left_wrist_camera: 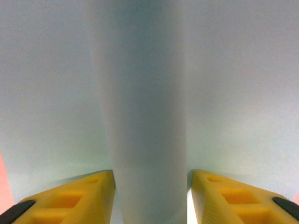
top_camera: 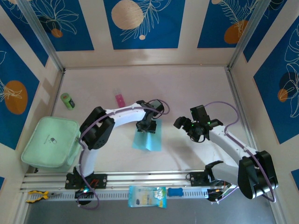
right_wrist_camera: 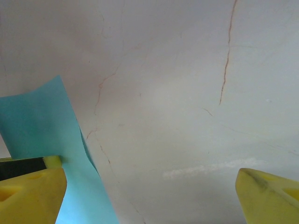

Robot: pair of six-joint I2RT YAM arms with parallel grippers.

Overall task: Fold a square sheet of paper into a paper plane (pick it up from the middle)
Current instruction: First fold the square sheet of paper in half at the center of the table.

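Note:
The square sheet of paper [top_camera: 148, 139], light cyan-blue, lies on the table in the middle of the top view. My left gripper [top_camera: 145, 125] is closing on its far part. In the left wrist view a raised hump of the paper [left_wrist_camera: 149, 93] stands between the yellow fingers [left_wrist_camera: 70, 200], touching both, with the left gripper [left_wrist_camera: 151, 200] partly closed around it. My right gripper [top_camera: 189, 128] hovers to the right of the sheet, apart from it. It is the right gripper [right_wrist_camera: 149, 186], open wide over bare table, with the paper's edge [right_wrist_camera: 42, 121] beside its left finger.
A small pink block [top_camera: 120, 100] and a green cylinder [top_camera: 67, 101] lie at the back left. A mint-green case [top_camera: 50, 141] sits at the left edge. A blue-and-yellow packet [top_camera: 147, 196] rests on the front rail. Walls close in the table on three sides.

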